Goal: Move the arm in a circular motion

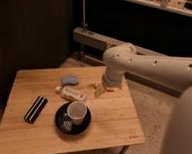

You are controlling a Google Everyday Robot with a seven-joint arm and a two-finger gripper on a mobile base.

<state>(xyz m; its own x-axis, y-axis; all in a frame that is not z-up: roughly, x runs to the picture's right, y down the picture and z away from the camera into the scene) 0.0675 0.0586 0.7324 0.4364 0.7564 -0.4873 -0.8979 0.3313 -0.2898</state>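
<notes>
My white jointed arm (pixel 155 65) reaches in from the right, bends at a rounded elbow over the far right part of the low pale wooden table (pixel 110 130), and drops to my gripper (pixel 99 88), which hangs over the boards near the table's far middle. I cannot tell whether the gripper is released or clenched, nor whether it touches the wood; I see nothing held in it. The circle I am asked for turns on what lies left of the gripper and nearer. A white plastic bottle (pixel 73 94) lies on its side just beside it, long axis running left to right. A small blue pad (pixel 69 80) sits a little farther left. Nearer, a white cup (pixel 76 111) stands on a round black plate (pixel 84 126). A flat black bar (pixel 35 109) lies well apart at the left. I judge the right and far side the safer half of the sweep; a low leftward arc could knock the bottle
</notes>
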